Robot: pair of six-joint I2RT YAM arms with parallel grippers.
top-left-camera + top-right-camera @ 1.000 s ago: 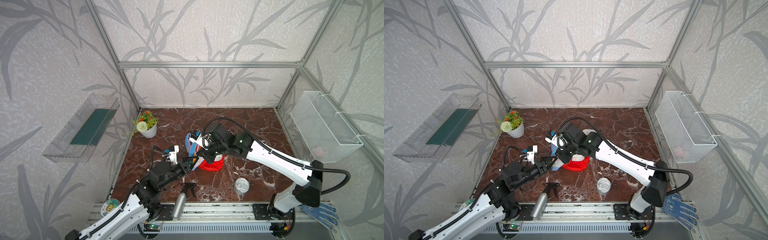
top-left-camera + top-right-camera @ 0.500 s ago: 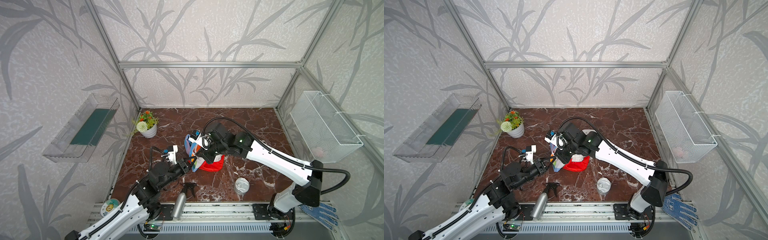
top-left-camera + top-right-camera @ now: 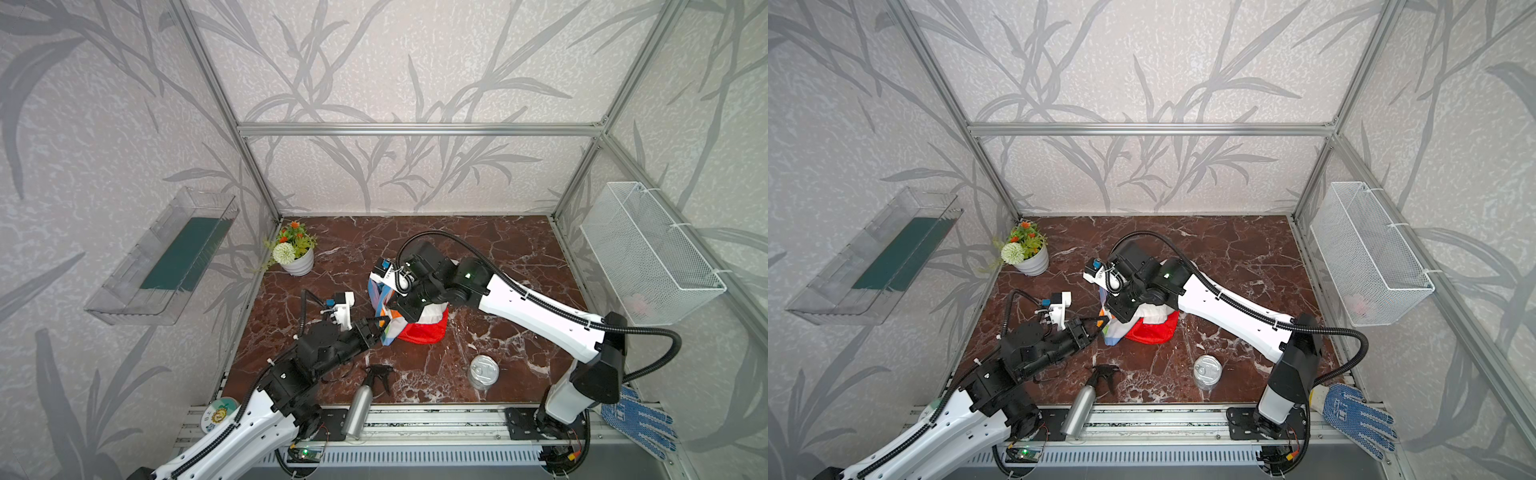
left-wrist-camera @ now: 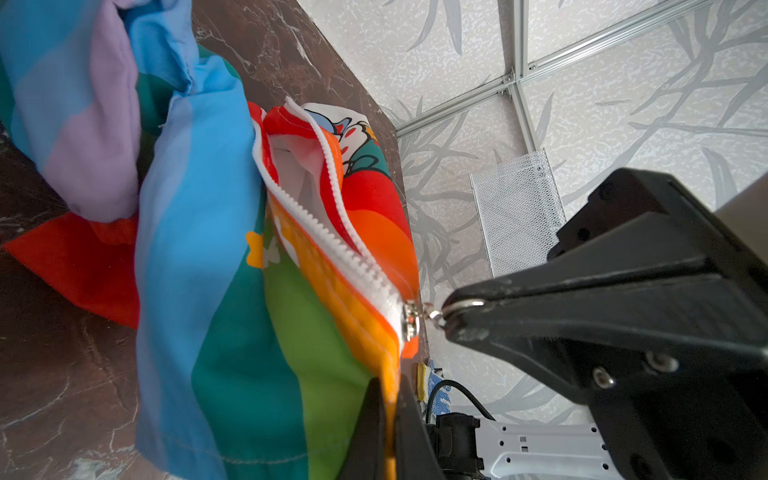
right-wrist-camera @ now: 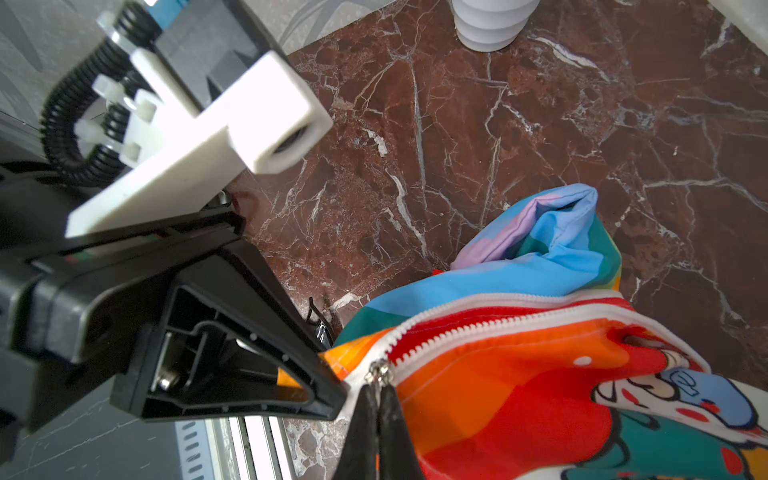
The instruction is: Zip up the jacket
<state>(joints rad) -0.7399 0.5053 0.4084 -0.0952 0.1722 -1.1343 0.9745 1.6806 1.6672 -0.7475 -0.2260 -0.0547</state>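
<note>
The right arm [image 3: 432,282] covers most of the jacket [image 3: 419,330] in both top views. A pink item [image 3: 636,305], possibly cloth, in the wire basket [image 3: 648,249] is unidentifiable.

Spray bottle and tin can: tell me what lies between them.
Nothing. In both top views the stretch of marble tabletop between the spray bottle and the tin can is bare.
</note>
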